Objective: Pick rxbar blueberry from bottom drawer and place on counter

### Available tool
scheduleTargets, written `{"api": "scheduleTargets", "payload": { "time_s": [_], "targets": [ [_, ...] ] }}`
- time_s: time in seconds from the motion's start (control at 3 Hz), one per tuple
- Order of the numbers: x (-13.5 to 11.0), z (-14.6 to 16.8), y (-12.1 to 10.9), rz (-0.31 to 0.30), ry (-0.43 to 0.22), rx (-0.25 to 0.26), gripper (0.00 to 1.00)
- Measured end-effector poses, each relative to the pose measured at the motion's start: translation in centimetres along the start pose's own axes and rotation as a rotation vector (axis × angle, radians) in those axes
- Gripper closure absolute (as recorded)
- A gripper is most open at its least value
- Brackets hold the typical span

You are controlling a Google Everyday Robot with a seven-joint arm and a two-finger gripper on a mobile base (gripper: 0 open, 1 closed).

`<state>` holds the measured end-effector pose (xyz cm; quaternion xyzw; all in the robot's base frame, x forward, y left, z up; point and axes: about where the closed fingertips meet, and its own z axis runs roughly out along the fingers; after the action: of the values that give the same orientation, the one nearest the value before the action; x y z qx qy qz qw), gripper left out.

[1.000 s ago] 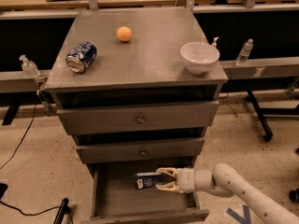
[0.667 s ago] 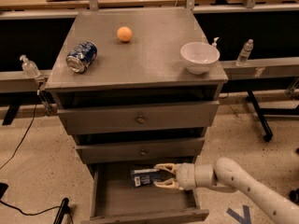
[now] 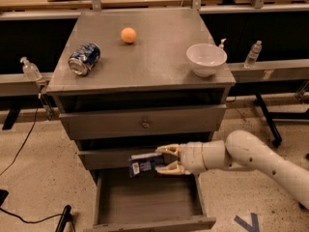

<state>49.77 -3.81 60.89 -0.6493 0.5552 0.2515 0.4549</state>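
The rxbar blueberry [image 3: 144, 164] is a dark blue packet with white label patches, held in my gripper [image 3: 165, 159]. The gripper is shut on the packet's right end and holds it in the air above the bottom drawer [image 3: 145, 197], level with the lower drawer front. The drawer is pulled open and its grey floor is bare. The counter [image 3: 154, 57] is the grey cabinet top above. My white arm [image 3: 251, 156] reaches in from the right.
On the counter lie a crushed blue soda can [image 3: 84, 58] at the left, an orange ball [image 3: 128, 35] at the back and a white bowl [image 3: 206, 59] at the right. Two closed drawer fronts [image 3: 145, 123] sit below the top. Cables lie on the floor at the left.
My gripper has lifted the rxbar up out of the drawer and a little to the left. The drawer floor is now bare.
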Motion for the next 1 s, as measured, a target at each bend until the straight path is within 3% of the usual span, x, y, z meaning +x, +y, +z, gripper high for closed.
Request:
{"api": "scheduleTargets", "payload": {
  "time_s": [0.33,1.0],
  "targets": [
    [-9.6,-7.0,-4.0,0.002,0.057,0.039,1.00],
    [-21.5,-18.4,-10.7,0.057,0.131,0.145,1.00]
  ]
}}
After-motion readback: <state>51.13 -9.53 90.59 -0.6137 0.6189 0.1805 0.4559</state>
